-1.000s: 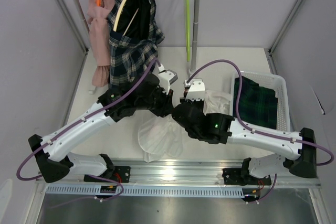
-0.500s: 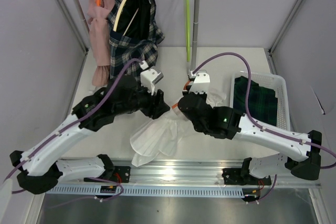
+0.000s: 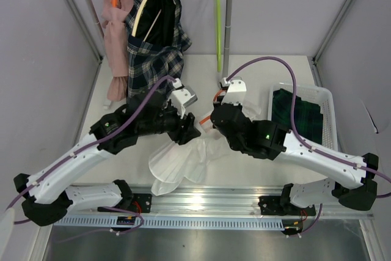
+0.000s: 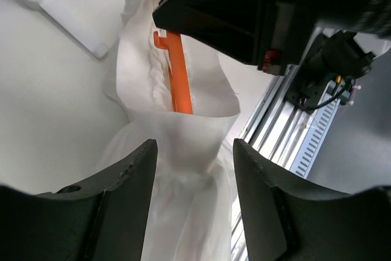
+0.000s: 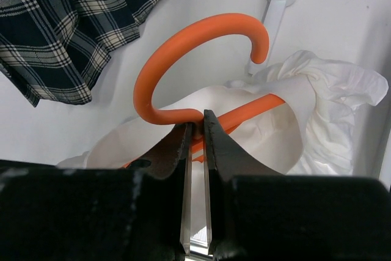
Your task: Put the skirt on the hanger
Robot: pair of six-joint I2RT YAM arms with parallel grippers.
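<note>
Top view: white skirt is left of the basket (image 3: 330, 99), being put on the orange hanger; lime hanger (image 3: 217, 29) hangs well up-left of the basket. Left wrist: left gripper (image 4: 194, 151) spread wide over the white garment (image 4: 183, 126) left of the basket, clamping nothing. Right wrist: right gripper (image 5: 197, 128) clenched on the orange hanger (image 5: 226, 24) neck; skirt looks soft, floppy, weighty, so I'd pinch the waistband edge and take the stiff, light orange hanger below its hook.
</note>
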